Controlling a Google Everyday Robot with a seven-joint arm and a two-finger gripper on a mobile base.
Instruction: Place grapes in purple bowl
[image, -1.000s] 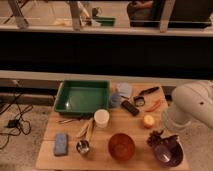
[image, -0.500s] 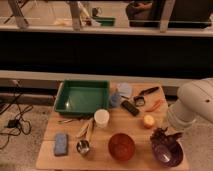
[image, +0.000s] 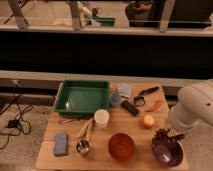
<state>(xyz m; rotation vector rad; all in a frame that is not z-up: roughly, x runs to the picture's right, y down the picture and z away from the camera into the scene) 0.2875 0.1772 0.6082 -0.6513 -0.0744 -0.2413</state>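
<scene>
At the wooden table's (image: 50, 159) four-o'clock corner, the clenched gripper (image: 167, 134) is dangling lumpy dark grapes (image: 162, 135) over the glossy purple bowl's (image: 166, 152) twelve-o'clock rim.

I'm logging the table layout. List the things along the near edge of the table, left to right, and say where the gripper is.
Blue sponge → small metal cup → orange-red bowl → purple bowl. The gripper, shut on the grapes, hangs at the purple bowl's far rim.
</scene>
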